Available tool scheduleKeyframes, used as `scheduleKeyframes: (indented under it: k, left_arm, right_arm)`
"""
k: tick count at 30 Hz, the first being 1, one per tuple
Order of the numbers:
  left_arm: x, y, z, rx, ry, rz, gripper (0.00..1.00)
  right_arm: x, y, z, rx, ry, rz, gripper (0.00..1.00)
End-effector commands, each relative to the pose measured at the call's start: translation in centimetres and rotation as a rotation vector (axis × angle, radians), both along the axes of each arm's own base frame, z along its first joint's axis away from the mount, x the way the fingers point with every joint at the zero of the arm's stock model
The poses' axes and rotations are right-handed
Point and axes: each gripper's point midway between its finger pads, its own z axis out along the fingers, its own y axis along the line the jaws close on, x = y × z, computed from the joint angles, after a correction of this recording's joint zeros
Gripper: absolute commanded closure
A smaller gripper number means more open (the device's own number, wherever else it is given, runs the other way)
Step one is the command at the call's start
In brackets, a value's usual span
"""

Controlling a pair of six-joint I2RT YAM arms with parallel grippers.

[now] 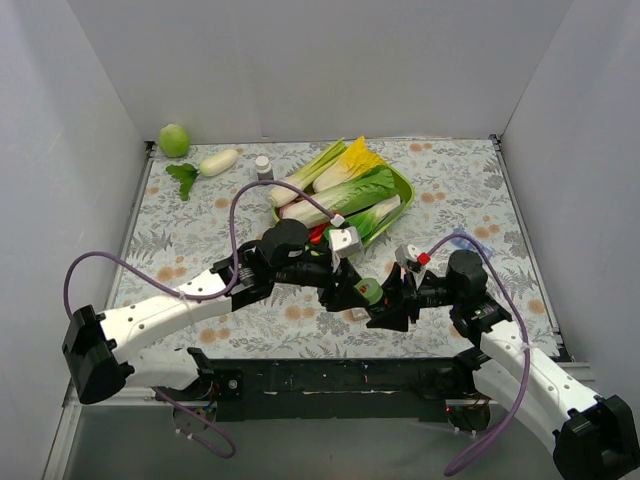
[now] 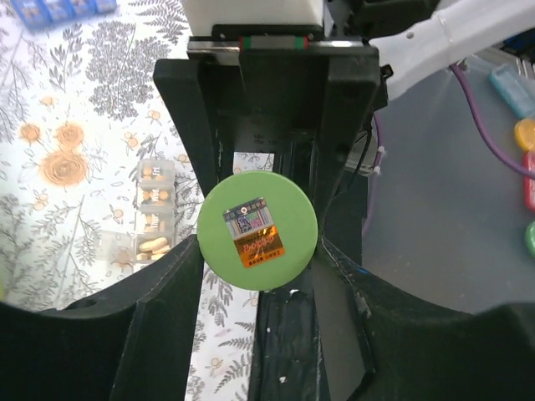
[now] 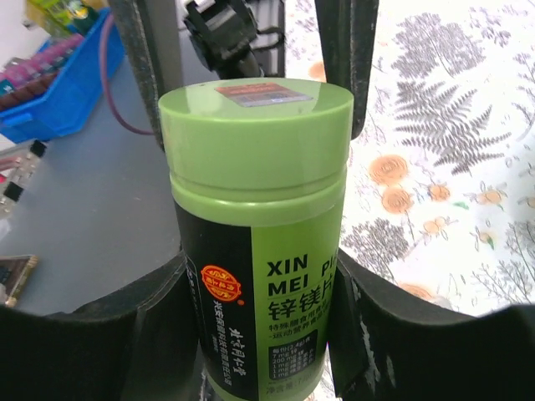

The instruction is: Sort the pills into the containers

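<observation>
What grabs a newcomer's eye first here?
The green bottle at table centre, held between both arms: the right gripper clamps its body, the left gripper grips its cap. Behind it, a green tray piled with vegetables. Beside the bottle, the clear pill organizer with tan pills inside.

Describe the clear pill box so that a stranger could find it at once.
On the flowered table, find the green bottle near its front middle. In the left wrist view, the pill box lies flat just left of it. It is a colourless strip showing tan pills, unlike the blue strip farther off.
</observation>
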Motion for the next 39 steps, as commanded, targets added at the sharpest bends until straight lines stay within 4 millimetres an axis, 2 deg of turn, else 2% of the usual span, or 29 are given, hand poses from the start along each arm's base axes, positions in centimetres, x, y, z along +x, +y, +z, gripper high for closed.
scheduleKeyframes:
  k: [1, 3, 4, 5, 6, 9, 11, 13, 15, 16, 17, 18, 19, 26, 27, 30, 37, 39]
  left_arm:
    - [0.1, 2.3, 1.8, -0.015, -0.199, -0.037, 0.51]
    - [0.8, 2.7, 3.2, -0.049, -0.209, 0.028, 0.36]
    - [1.4, 3.0, 3.8, -0.067, -0.186, 0.09, 0.21]
    - [1.8, 3.3, 4.5, -0.091, -0.168, 0.134, 0.08]
    - [1.9, 3.7, 5.7, -0.142, -0.166, 0.174, 0.02]
    - [1.8, 4.1, 7.8, -0.238, -0.079, 0.233, 0.02]
    - [1.6, 4.1, 8.4, -0.274, 0.037, 0.274, 0.02]
    - [2.0, 3.3, 8.0, -0.25, 0.137, 0.302, 0.02]
    - [2.6, 2.7, 6.2, -0.169, 0.293, 0.371, 0.02]
    - [2.9, 2.3, 6.9, -0.158, 0.326, 0.387, 0.02]
    - [3.7, 1.3, 5.0, -0.09, 0.386, 0.42, 0.02]
    - [3.6, 1.4, 3.6, -0.021, 0.444, 0.455, 0.02]
    - [3.9, 1.2, 3.1, 0.004, 0.468, 0.472, 0.02]
    - [4.2, -0.1, 3.2, 0.049, 0.477, 0.487, 0.03]
    - [4.1, -0.3, 2.3, 0.084, 0.485, 0.491, 0.04]
    - [3.7, -0.7, 1.3, 0.125, 0.493, 0.479, 0.08]
    - [2.5, -1.4, 0.9, 0.155, 0.491, 0.417, 0.22]
    - [2.2, -1.4, 0.5, 0.174, 0.488, 0.401, 0.32]
  right_arm:
    - [-1.4, -0.2, 2.7, 0.06, 0.083, 0.071, 0.99]
    - [-1.0, -0.2, 2.4, 0.046, 0.062, 0.055, 0.99]
    - [-0.8, -0.1, 2.8, 0.047, 0.031, 0.05, 0.99]
    - [-0.7, -0.2, 2.3, 0.025, 0.052, 0.033, 0.99]
    - [-0.3, -0.2, 2.3, 0.023, -0.006, 0.025, 0.99]
    - [0.6, -0.3, 2.1, -0.007, -0.065, -0.013, 0.99]
    - [1.1, -0.3, 2.3, -0.017, -0.095, -0.033, 0.99]
    - [1.3, -0.4, 2.0, -0.031, -0.12, -0.043, 0.99]
    - [1.7, -0.4, 2.1, -0.039, -0.142, -0.059, 0.99]
    - [1.8, -0.5, 1.8, -0.051, -0.139, -0.063, 0.99]
    - [2.0, -0.6, 1.8, -0.056, -0.146, -0.074, 0.99]
    - [2.1, -0.6, 1.8, -0.058, -0.151, -0.077, 0.99]
    - [2.2, -0.6, 1.8, -0.062, -0.158, -0.08, 0.99]
    - [2.8, -0.7, 1.6, -0.079, -0.173, -0.109, 0.99]
    - [2.8, -0.7, 1.5, -0.081, -0.167, -0.109, 0.99]
    - [3.1, -0.7, 1.7, -0.083, -0.178, -0.117, 0.99]
    - [3.4, -0.7, 1.6, -0.092, -0.181, -0.126, 0.99]
    - [3.4, -0.7, 1.6, -0.093, -0.182, -0.129, 0.99]
